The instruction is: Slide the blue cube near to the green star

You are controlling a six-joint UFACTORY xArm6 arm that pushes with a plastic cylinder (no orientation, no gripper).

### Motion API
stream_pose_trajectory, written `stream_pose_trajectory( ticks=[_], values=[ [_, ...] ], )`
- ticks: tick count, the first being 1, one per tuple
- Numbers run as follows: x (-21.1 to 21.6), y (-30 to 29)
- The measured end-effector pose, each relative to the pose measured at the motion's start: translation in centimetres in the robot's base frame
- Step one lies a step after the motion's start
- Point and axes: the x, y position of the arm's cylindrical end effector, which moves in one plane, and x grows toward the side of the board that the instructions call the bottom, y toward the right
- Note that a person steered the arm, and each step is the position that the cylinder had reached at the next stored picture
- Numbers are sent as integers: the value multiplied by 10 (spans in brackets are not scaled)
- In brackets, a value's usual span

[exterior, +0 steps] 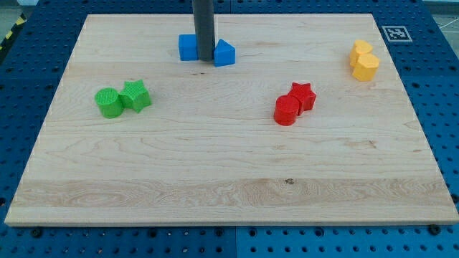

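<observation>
the rod comes down from the view's top and the tip (205, 59) stands on the desk (215, 179) in the narrow gap between two blue blocks. this arm has no hand at all, so nothing is apart, together or clamped; there is only the rod end for pushing. the blue cube (188, 47) sits just beside the tip toward the view's left, seemingly touching it. the other blue block (224, 53), with a pointed top, sits just beside the tip toward the view's right.

the green star (135, 95) lies from the tip toward the view's bottom and left, well apart from it, and touches a green cylinder (109, 102) on its far side. away toward the view's right are a red star (303, 95) with a red cylinder (287, 110), and two yellow blocks (363, 60) farther off.

to do this step well, the tip probably should go to the cube's upper right side, because the star is down and left of it. a slow push through the middle of the cube would keep it from turning away. the push should end before the cube hits the star, so the green pair is not disturbed.
</observation>
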Motion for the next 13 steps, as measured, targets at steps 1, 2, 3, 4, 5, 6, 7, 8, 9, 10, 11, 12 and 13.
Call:
stream_pose_trajectory(
  ticks=[1,2,3,4,5,6,7,8,9,10,11,12,13],
  values=[
    [-4,6],
    [-38,13],
    [-48,9],
    [-35,-20],
    [-7,-53],
    [24,-74],
    [44,-81],
    [-7,-78],
    [-45,-90],
    [-44,-112],
    [-38,-145],
    [-24,-168],
    [-14,-159]
  ],
)
